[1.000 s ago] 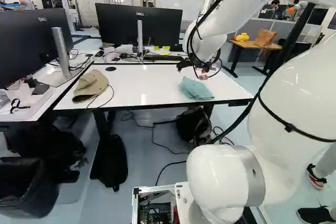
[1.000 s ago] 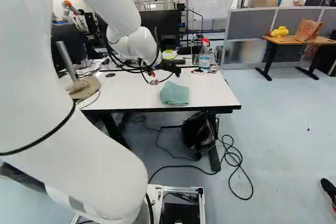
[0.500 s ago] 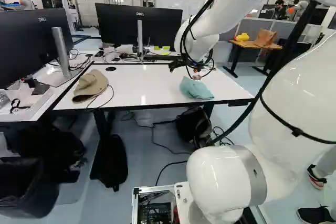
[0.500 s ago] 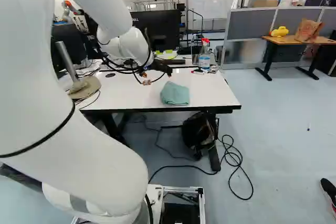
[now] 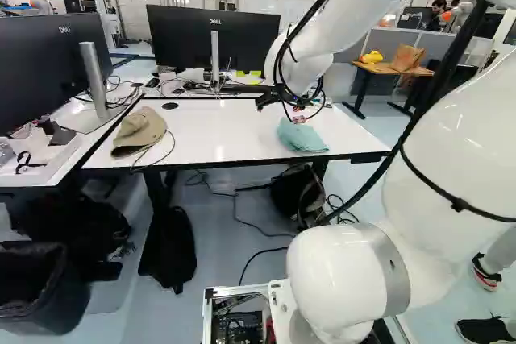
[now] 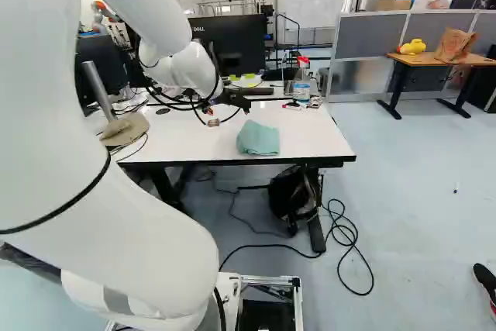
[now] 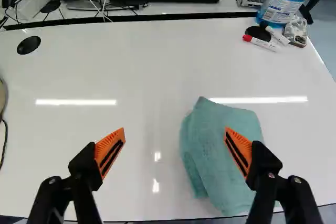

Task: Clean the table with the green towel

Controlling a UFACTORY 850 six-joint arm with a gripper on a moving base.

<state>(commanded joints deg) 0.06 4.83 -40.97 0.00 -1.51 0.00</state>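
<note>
The gripper [image 6: 240, 100] hangs over the white table [image 7: 142, 72], fingers wide apart, gripping nothing. Below one finger and part of the gap lies the towel [image 7: 210, 145], blue-green, loosely folded (its edges uneven).

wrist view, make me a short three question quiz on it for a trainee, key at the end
1. True or false: the tool stands open.
2. Which thing shows partly behind one finger of the tool in the wrist view?
A) keyboard
B) towel
C) bottle
3. Fill in: the marker nearest the towel has a ____ cap.

Key: 1 true; 2 B; 3 red
</note>
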